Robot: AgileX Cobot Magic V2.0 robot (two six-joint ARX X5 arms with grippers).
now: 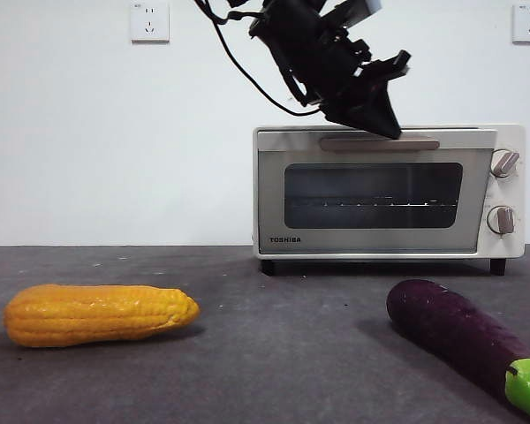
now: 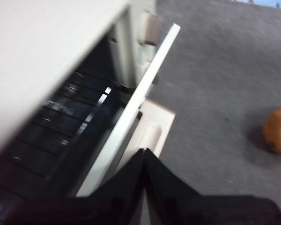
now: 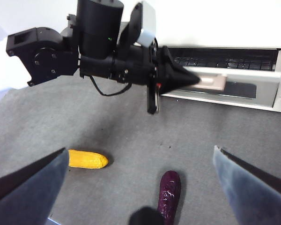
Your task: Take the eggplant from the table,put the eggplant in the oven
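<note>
The long dark purple toy eggplant [image 1: 464, 340] with its bright green stem cap lies flat on the dark grey matte table [image 1: 274, 353], towards the front right corner, its long axis running from the small cream-white toaster oven [image 1: 389, 190] at the back edge out to the front edge, stem end frontmost. The right gripper [image 3: 140, 187] is held high and tilted, back from it, with its jaws spread wide, one on each side of the eggplant's line, so this arm is the nearer and it must move across and tilt down as it descends. The left gripper [image 1: 375, 115], jaws pressed together, sits at the oven's taupe bar handle [image 1: 380, 143], the door just ajar. The yellow corn cob [image 1: 97, 314] lies well apart, towards the front left corner
</note>
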